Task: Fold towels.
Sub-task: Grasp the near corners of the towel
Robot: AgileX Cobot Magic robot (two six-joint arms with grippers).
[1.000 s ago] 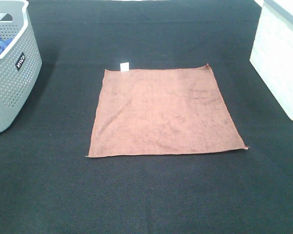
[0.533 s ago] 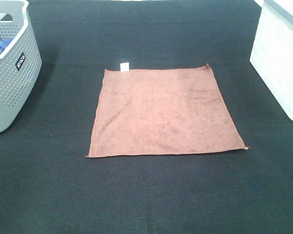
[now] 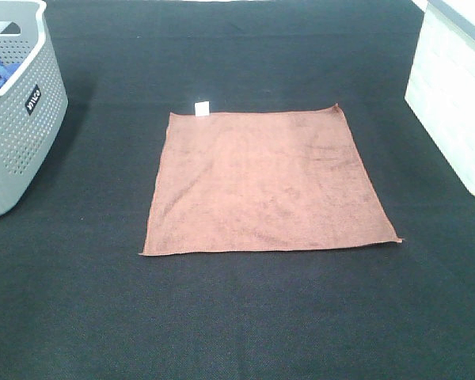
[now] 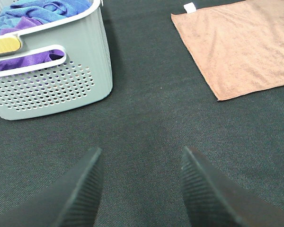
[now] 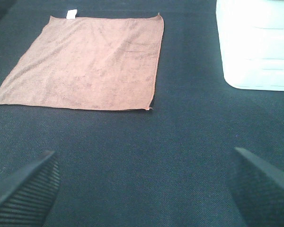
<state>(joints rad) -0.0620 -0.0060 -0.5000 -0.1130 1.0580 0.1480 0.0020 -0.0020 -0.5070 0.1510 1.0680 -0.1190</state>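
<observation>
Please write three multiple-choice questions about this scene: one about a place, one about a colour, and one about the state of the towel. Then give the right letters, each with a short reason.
1. In the high view, where does the grey basket stand relative to the towel?
A. to its right
B. to its left
C. on top of it

2. What colour is the tag at the towel's corner?
A. blue
B. yellow
C. white

3. In what state is the towel?
A. spread flat, unfolded
B. folded in half
C. crumpled in a heap

Answers:
1 B: the basket stands at the left edge, apart from the towel.
2 C: the small tag is plainly white.
3 A: all four corners lie open and flat.
</observation>
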